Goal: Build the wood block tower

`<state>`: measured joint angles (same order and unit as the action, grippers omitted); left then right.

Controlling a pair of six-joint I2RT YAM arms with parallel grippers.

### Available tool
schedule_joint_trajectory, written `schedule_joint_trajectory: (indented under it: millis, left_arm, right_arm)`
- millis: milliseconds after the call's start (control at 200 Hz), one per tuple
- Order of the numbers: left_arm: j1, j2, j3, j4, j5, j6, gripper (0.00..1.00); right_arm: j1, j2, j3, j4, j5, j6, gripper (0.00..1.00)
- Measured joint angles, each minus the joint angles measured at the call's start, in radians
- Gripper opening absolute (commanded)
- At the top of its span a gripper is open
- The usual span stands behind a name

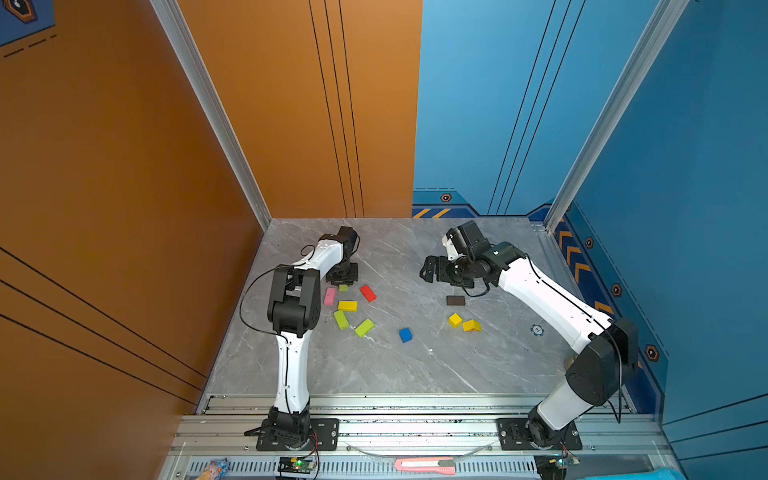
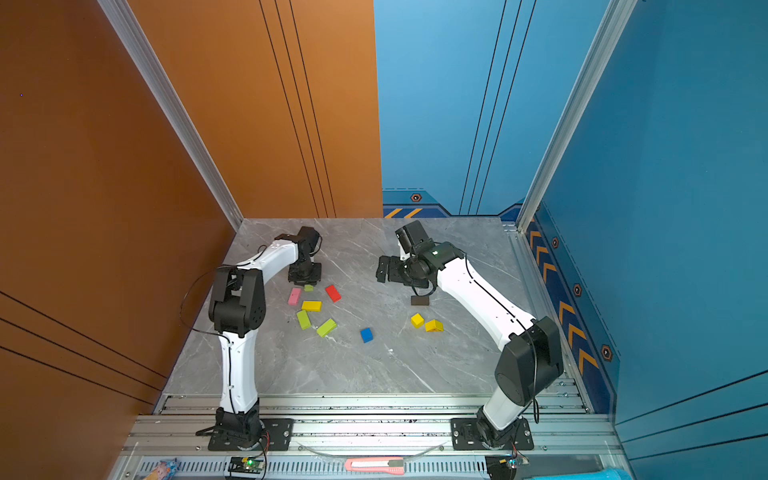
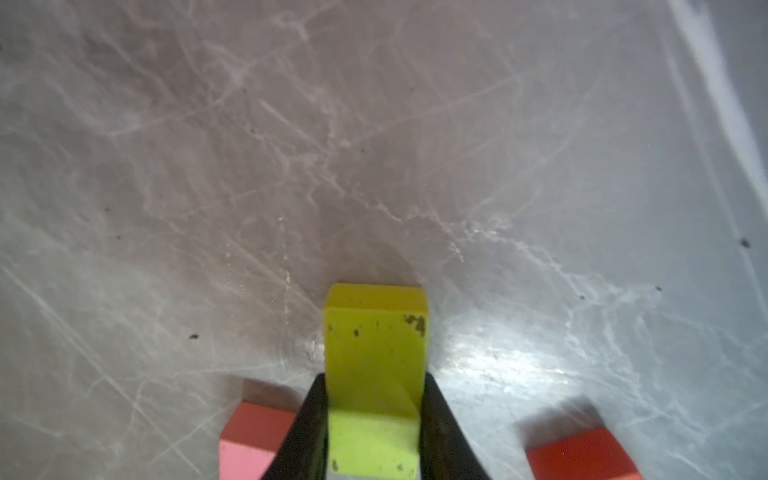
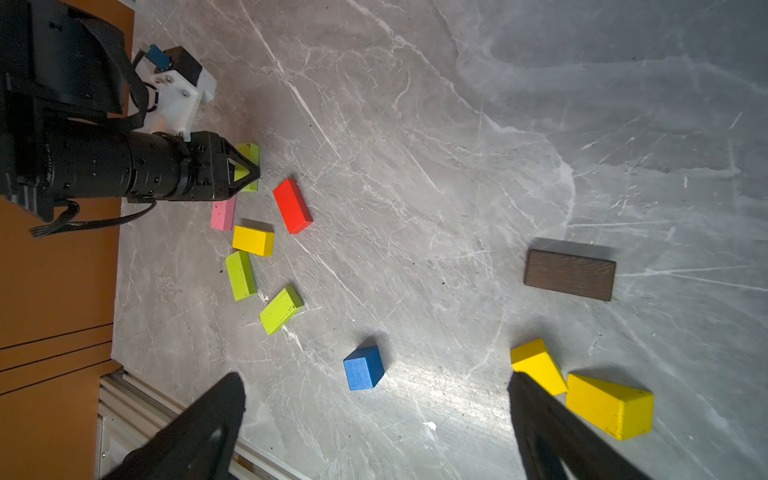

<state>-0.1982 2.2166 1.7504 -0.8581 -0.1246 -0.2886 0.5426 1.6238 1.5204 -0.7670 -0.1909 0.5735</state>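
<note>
Ten wood blocks are lying loose on the grey marbled surface [image 1: 415, 374] with none stacked, so the tower is not yet begun. The left pincer [image 3: 374, 415] is pinching narrow on a lime-green bar [image 3: 376, 357] at the far end of the left cluster. Its jaws are pressing the block's two long sides, likely so a flat face is pointing down for seating. Whether the block is clear of the surface I cannot tell. The pink bar [image 3: 249, 449] and the red bar [image 3: 582, 453] are flanking it closely, probably why the pincer is pointing straight down between them. Nearer the rail, the yellow bar [image 1: 348, 306], a lime-green bar [image 1: 340, 319] and a second lime-green bar [image 1: 364, 327] are lying near one another. The blue cube [image 1: 405, 335] is sitting alone toward the middle. The right pincer [image 1: 430, 269] is hanging wide and empty above the surface, just beyond the brown bar [image 1: 455, 300]. The yellow cube [image 1: 455, 320] is sitting just beside the yellow triangular prism [image 1: 472, 326]. I judge the right pincer is waiting there to serve its own side's pieces without crowding the other arm.
</note>
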Motion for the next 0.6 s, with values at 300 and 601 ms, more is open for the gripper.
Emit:
schedule_joint_trajectory:
  millis: [300,601]
  left_arm:
    - [-0.061,0.000,0.092,-0.073,-0.006,-0.024,0.16]
    - [-0.159,0.001,0.237,-0.138,-0.009,-0.094,0.16]
  right_arm:
    - [-0.031,-0.096,-0.064,0.000,0.000,0.000,1.00]
    - [-0.085,-0.216,-0.162,0.001,0.000,0.000,1.00]
